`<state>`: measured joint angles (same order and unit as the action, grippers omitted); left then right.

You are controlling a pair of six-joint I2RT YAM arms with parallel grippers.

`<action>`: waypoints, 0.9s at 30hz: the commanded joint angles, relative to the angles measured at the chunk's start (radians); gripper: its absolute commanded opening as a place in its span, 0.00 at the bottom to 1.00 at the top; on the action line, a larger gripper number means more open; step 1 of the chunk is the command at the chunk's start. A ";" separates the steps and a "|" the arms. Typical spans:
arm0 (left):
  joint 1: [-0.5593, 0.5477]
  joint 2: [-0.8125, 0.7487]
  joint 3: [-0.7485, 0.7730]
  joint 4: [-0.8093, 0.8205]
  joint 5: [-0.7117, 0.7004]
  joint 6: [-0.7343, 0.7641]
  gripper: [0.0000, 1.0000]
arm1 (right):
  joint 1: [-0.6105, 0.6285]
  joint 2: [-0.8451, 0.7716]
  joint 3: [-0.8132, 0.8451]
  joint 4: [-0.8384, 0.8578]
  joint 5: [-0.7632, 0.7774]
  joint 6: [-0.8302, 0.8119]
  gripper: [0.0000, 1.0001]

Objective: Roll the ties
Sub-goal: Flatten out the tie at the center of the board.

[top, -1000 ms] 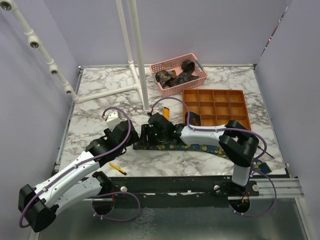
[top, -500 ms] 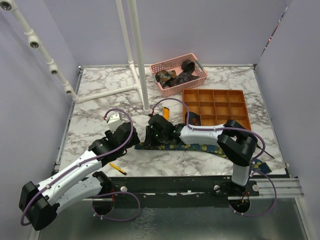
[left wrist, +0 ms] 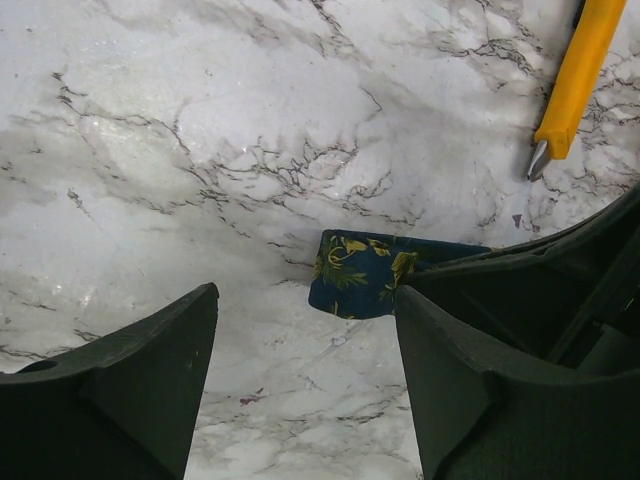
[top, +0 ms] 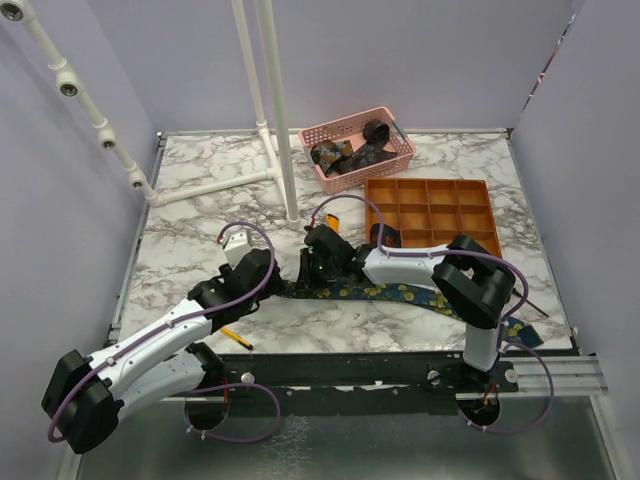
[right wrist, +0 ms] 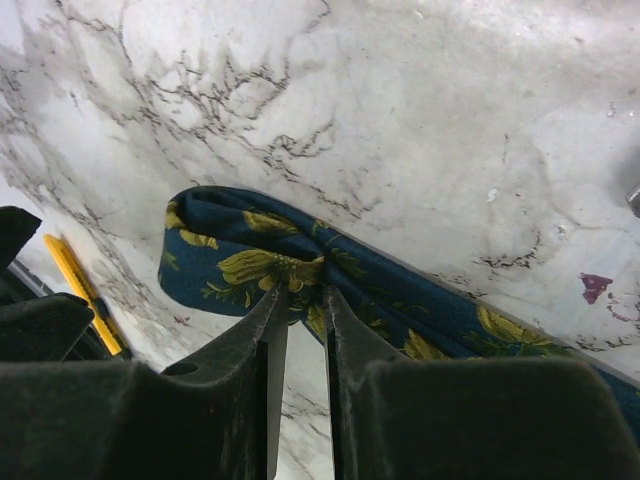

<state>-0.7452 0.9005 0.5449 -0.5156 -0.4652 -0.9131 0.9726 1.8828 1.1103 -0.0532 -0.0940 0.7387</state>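
Observation:
A navy tie with a yellow-green floral print (top: 400, 294) lies stretched across the table's near middle. Its left end is folded over and pinched in my right gripper (right wrist: 303, 295), which is shut on it. In the top view my right gripper (top: 303, 276) sits at that end. My left gripper (top: 268, 283) is open just left of it. In the left wrist view the fold of the tie (left wrist: 362, 272) lies just beyond my open left gripper (left wrist: 305, 330), close to the right finger. More dark ties (top: 352, 155) lie in the pink basket.
A pink basket (top: 398, 139) stands at the back. An orange compartment tray (top: 480, 190) is at the right. An orange-yellow knife (top: 332, 227) lies behind the grippers, also in the left wrist view (left wrist: 578, 78). A yellow pen (top: 235, 337) lies near the front. White pipe frame (top: 280, 120) stands at back left.
My left gripper has moved down, closing in on the tie's folded end. My right gripper has shifted slightly right with the tie end in it.

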 commanded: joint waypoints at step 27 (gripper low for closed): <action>0.155 0.240 0.012 0.210 0.341 0.285 0.44 | -0.014 0.010 -0.169 0.116 -0.045 0.001 0.20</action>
<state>-0.6254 1.1213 0.5198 -0.3172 -0.1860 -0.6800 0.9596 1.8732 0.9920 0.1200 -0.1226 0.7448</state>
